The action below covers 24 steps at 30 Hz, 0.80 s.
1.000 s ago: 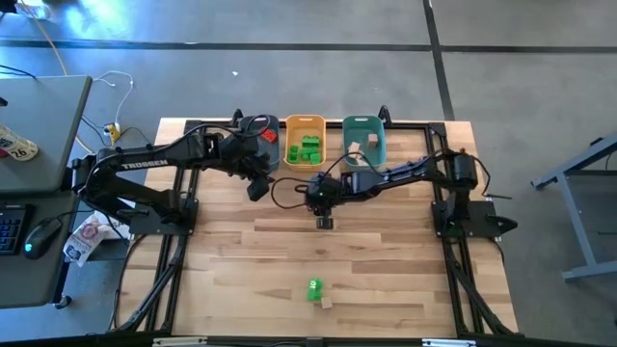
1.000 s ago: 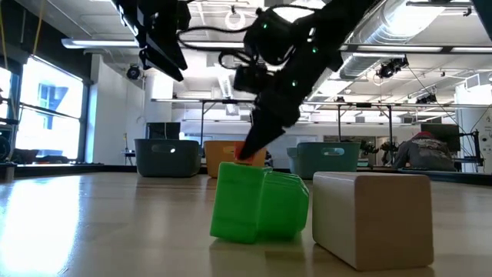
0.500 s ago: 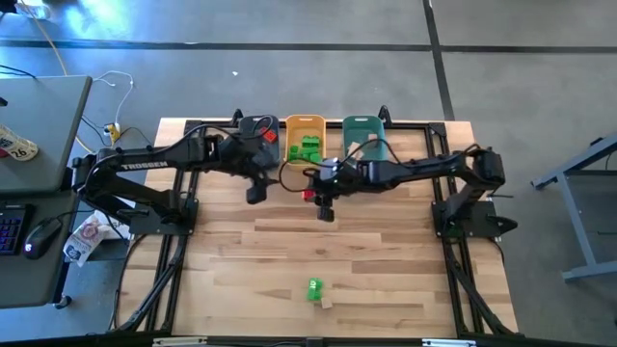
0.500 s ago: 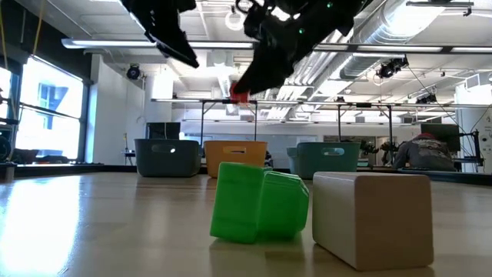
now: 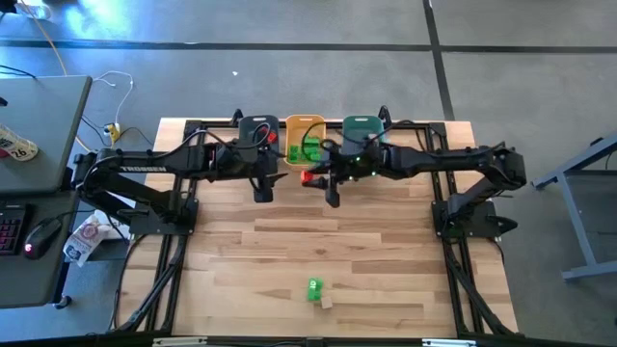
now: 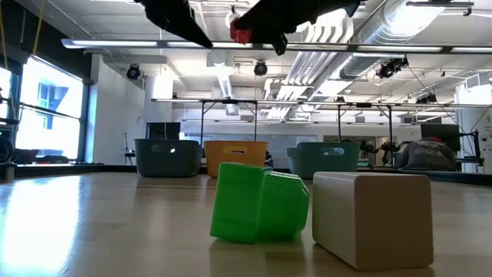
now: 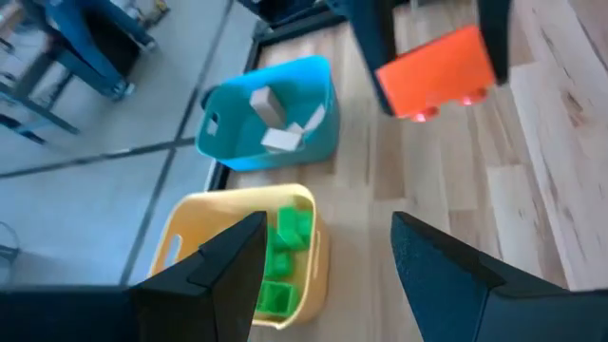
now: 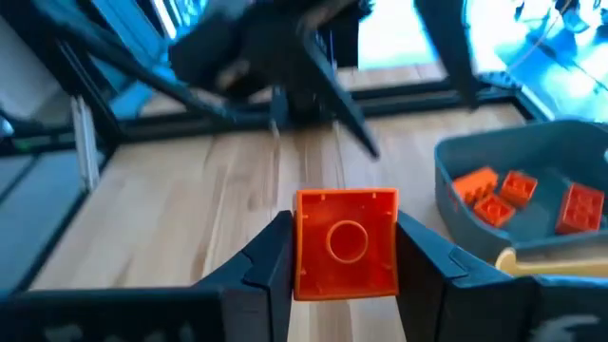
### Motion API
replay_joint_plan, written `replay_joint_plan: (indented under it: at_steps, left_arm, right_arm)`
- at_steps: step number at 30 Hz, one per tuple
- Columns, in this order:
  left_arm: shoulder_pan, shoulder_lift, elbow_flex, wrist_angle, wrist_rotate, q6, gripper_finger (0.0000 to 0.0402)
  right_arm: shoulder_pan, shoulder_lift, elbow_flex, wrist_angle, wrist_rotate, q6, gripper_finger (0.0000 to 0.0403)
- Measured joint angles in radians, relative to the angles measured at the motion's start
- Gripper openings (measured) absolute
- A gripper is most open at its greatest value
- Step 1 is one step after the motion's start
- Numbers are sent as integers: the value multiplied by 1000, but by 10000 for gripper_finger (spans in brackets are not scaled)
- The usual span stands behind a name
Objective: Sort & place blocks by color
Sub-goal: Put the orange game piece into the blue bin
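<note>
My right gripper (image 5: 321,181) is shut on a red-orange block (image 5: 308,177) high above the table, in front of the orange-yellow bin (image 5: 305,141). The block also shows in the low view (image 6: 241,29) and in the left wrist view (image 7: 437,71). My left gripper (image 5: 262,190) is open and empty just left of it, in front of the blue-grey bin (image 5: 258,130). A green block (image 5: 314,288) and a tan block (image 5: 328,303) rest side by side on the table near its front edge. They show large in the low view, green block (image 6: 257,204) and tan block (image 6: 373,217). My right gripper pinches the red-orange block by two opposite side faces (image 8: 306,249) between its two fingers (image 8: 261,271). The fingers come from the table's right, slanting down. The block is lifted clear of the table, with one broad face (image 8: 348,239) turned toward the wrist.
The blue-grey bin (image 8: 518,180) holds several red-orange blocks. The orange-yellow bin (image 7: 195,237) holds green blocks. The teal bin (image 7: 228,142) holds tan blocks. All three stand in a row at the far edge. Bare tabletop lies between the bins and the two front blocks.
My right gripper has risen from near the tabletop, lifting the red-orange block clear. It has carried the block almost straight up. My left gripper has risen a little.
</note>
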Motion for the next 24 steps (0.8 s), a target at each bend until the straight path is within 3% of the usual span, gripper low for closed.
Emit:
replay_joint_plan:
  at_steps: [7, 17, 24]
  left_arm:
    - [-47, 0, 0, 50, -110, 42, 211]
    - [-126, 1, 0, 139, -345, 130, 211]
    - [-172, 1, 0, 258, -422, 233, 211]
  right_arm:
    - [-33, -10, 0, 96, -12, 95, 111]
    - [-42, -10, 0, 223, 0, 187, 111]
    - [-58, -10, 0, 347, 23, 258, 111]
